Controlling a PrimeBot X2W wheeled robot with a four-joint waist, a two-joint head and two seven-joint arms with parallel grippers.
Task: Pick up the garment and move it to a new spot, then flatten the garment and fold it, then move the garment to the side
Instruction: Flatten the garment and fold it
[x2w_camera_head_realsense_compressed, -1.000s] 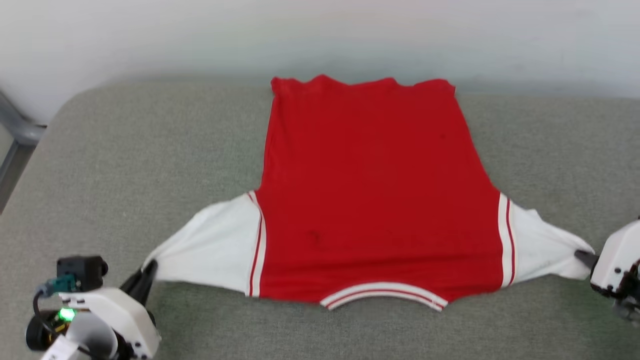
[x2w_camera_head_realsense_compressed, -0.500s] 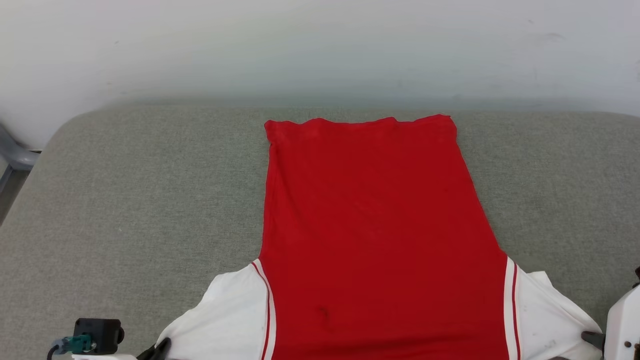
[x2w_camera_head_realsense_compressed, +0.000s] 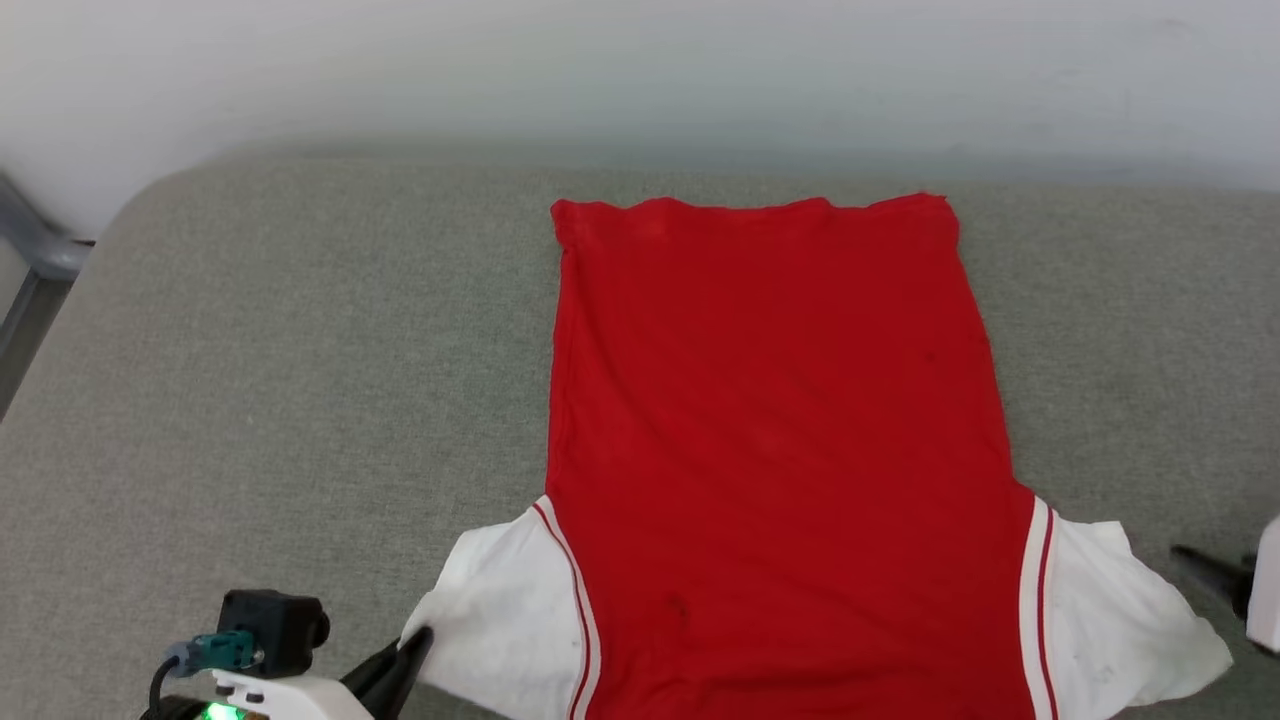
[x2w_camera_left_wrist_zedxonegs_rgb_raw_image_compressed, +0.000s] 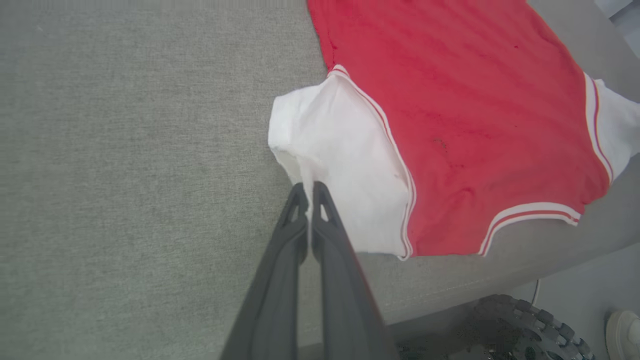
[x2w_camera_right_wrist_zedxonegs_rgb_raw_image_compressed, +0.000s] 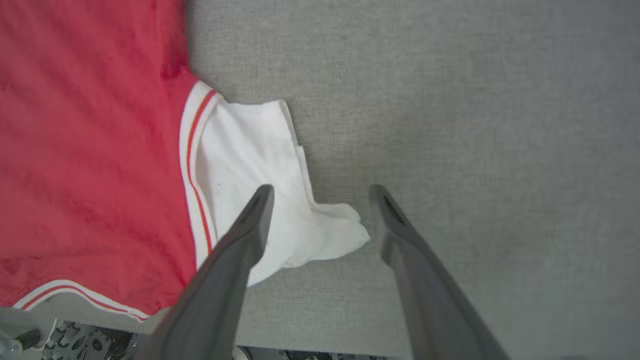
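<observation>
Head view: garment (x2w_camera_head_realsense_compressed: 780, 420) lies spread flat, plain red side up, on grey cushion (x2w_camera_head_realsense_compressed: 300, 350). The right gripper (x2w_camera_head_realsense_compressed: 1210, 575) is cut off by the frame edge, probably clear of the right sleeve (x2w_camera_head_realsense_compressed: 1120, 620).
Left wrist view: left gripper (x2w_camera_left_wrist_zedxonegs_rgb_raw_image_compressed: 306, 192) pinched tight on the left sleeve (x2w_camera_left_wrist_zedxonegs_rgb_raw_image_compressed: 335, 165) hem.
Right wrist view: jaws spread wide, holding nothing, sleeve tip seen between them.
Soft, light, floppy cloth, so grab it at the sleeve hems or shoulder seams.

A grey fabric surface (x2w_camera_head_realsense_compressed: 250, 350), perhaps upholstery, meets a pale wall (x2w_camera_head_realsense_compressed: 640, 70).

No readable text shows on the garment (x2w_camera_head_realsense_compressed: 770, 450).
</observation>
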